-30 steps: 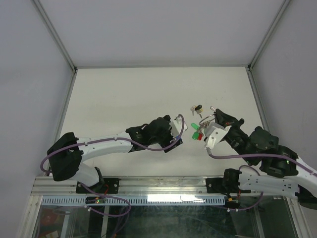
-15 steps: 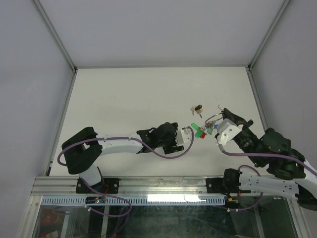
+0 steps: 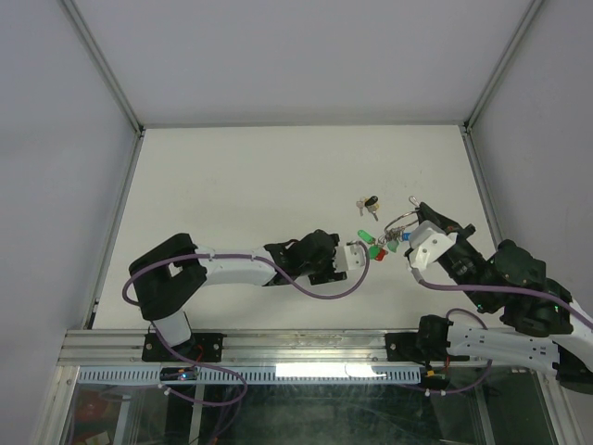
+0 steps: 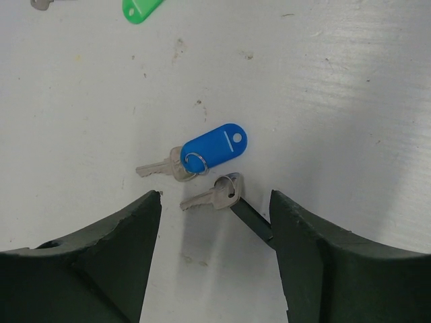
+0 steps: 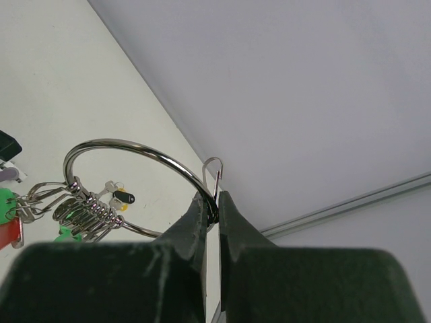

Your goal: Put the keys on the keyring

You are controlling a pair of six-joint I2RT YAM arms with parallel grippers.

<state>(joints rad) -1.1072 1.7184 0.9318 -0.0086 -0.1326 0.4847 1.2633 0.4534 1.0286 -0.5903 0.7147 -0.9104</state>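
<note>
My right gripper [image 5: 217,210] is shut on the rim of the thin silver keyring [image 5: 124,144] and holds it upright above the table; it also shows in the top view [image 3: 414,226]. A row of clips hangs on the ring, with green-capped [image 3: 376,249] and red-capped keys below. My left gripper [image 4: 214,229] is open, low over the table, in the top view [image 3: 356,255] just left of the hanging keys. Between its fingertips lies a silver key [image 4: 209,196] with a dark tag [image 4: 250,217]. A blue-tagged key [image 4: 214,146] lies just beyond it.
A small black-and-yellow key bunch [image 3: 368,204] lies on the table behind the ring. A green tag [image 4: 141,8] lies at the top edge of the left wrist view. The white table is walled by grey panels, with a metal rail along the near edge.
My left arm has reached to the right, up to the hanging keys. My right gripper shifted right with the ring, then held still.
</note>
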